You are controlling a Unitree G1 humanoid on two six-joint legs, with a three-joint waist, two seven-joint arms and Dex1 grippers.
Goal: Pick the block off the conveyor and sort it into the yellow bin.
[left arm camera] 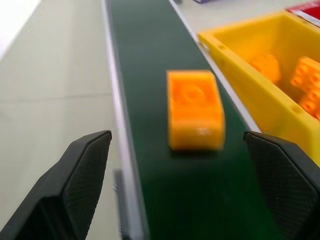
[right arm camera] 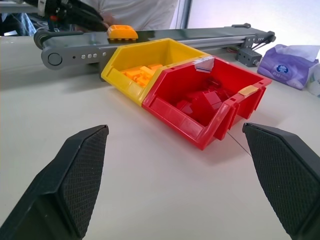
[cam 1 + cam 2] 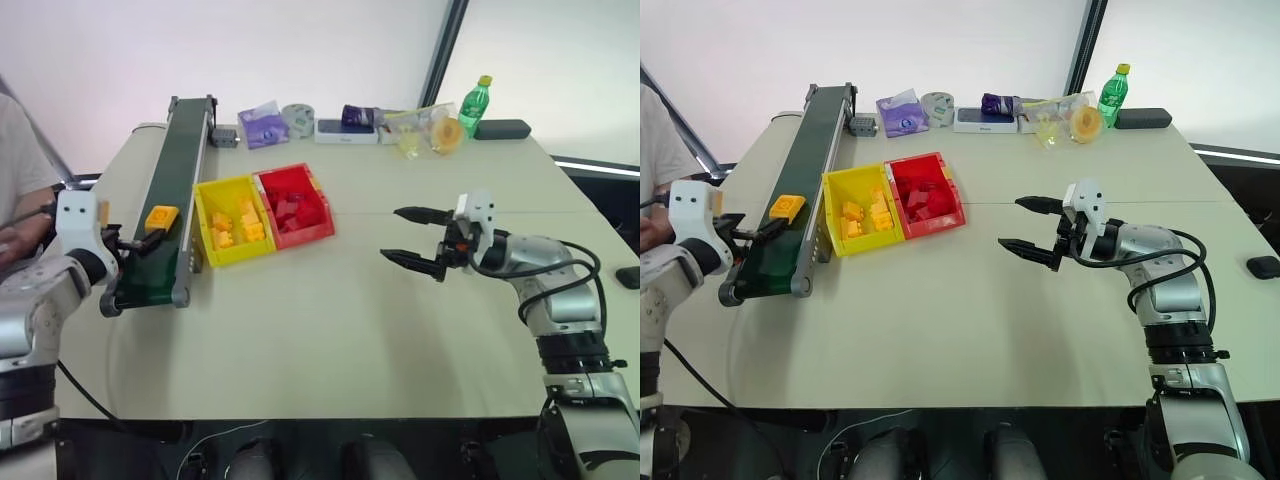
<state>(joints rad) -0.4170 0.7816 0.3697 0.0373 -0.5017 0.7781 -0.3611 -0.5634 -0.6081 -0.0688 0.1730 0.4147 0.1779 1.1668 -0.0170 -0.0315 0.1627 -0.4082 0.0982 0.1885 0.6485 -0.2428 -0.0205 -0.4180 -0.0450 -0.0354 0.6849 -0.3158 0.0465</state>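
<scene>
The block (image 3: 161, 215), a yellow-orange studded brick, lies on the dark green conveyor (image 3: 170, 190) near its front end. In the left wrist view the block (image 1: 194, 108) sits just ahead of my left gripper (image 1: 182, 185), whose fingers (image 1: 75, 180) stand wide open on either side of the belt. The left gripper (image 3: 135, 243) hovers at the belt's near end. The yellow bin (image 3: 232, 222) stands right of the conveyor and holds several yellow bricks. My right gripper (image 3: 417, 240) hangs open over the bare table, pointing toward the bins.
A red bin (image 3: 295, 205) with red bricks touches the yellow bin's right side. A green bottle (image 3: 475, 105), tissue pack (image 3: 262, 125), tape roll (image 3: 297, 118) and other clutter line the table's far edge. A person's arm (image 3: 22, 215) is at the left edge.
</scene>
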